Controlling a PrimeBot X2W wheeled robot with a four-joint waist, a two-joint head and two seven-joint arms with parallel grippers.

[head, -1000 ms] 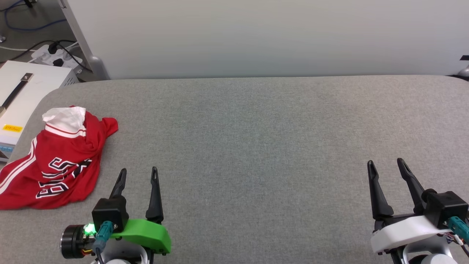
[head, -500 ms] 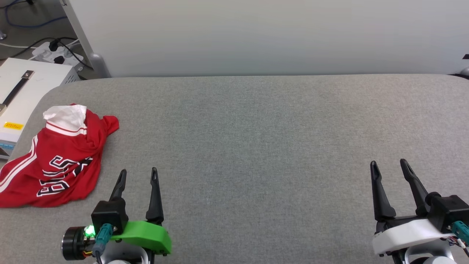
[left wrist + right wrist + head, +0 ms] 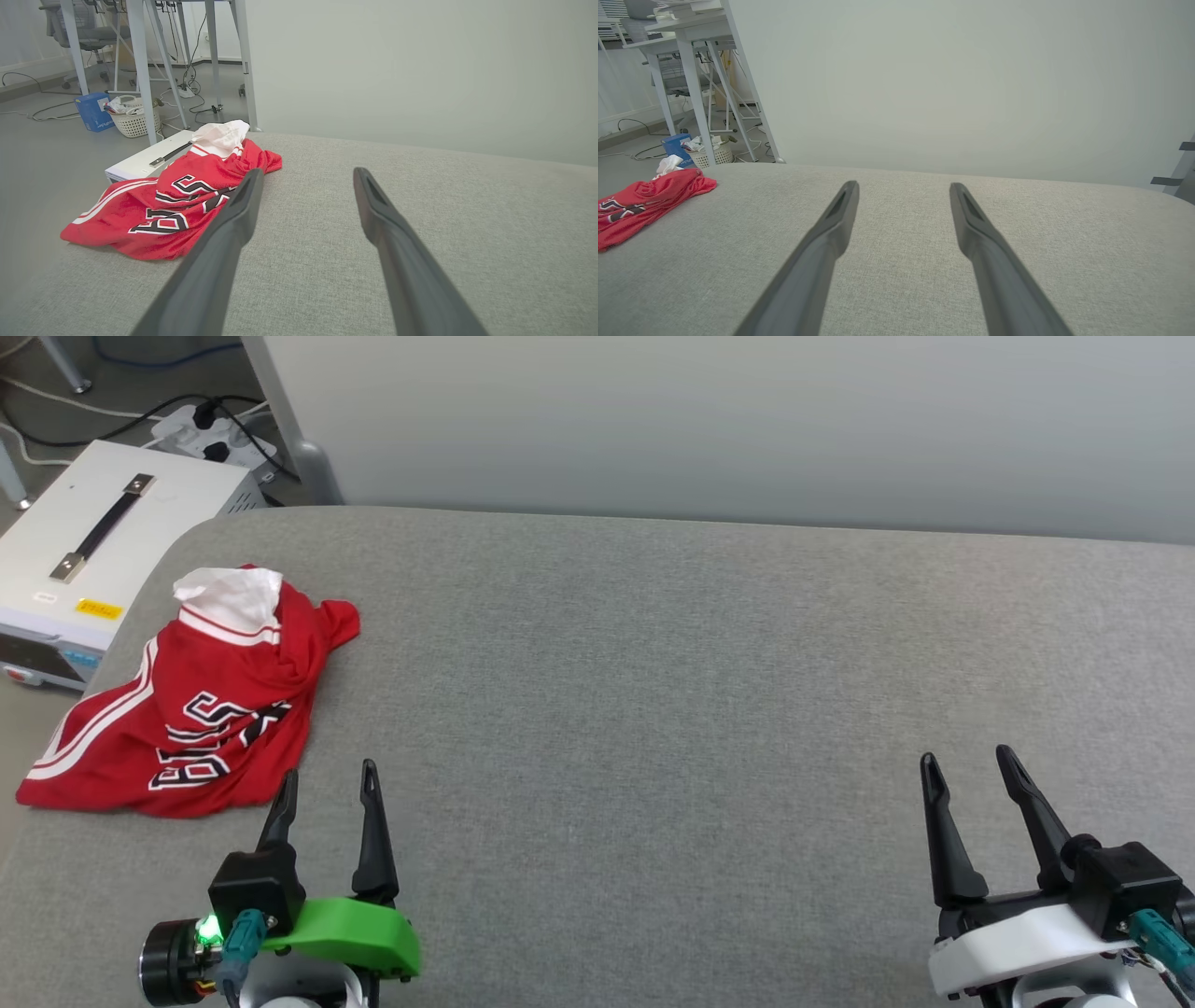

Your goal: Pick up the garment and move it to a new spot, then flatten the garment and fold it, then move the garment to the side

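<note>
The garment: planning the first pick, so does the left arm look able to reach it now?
Probably yes. The garment lies crumpled just ahead and to the left of the open left pincer, on the same grey surface, with nothing between them.

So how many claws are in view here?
2. The left claw sits at the head view's lower left, open, near the red shirt; the right claw at lower right, open, over the grey surface. None seems hidden.
</note>
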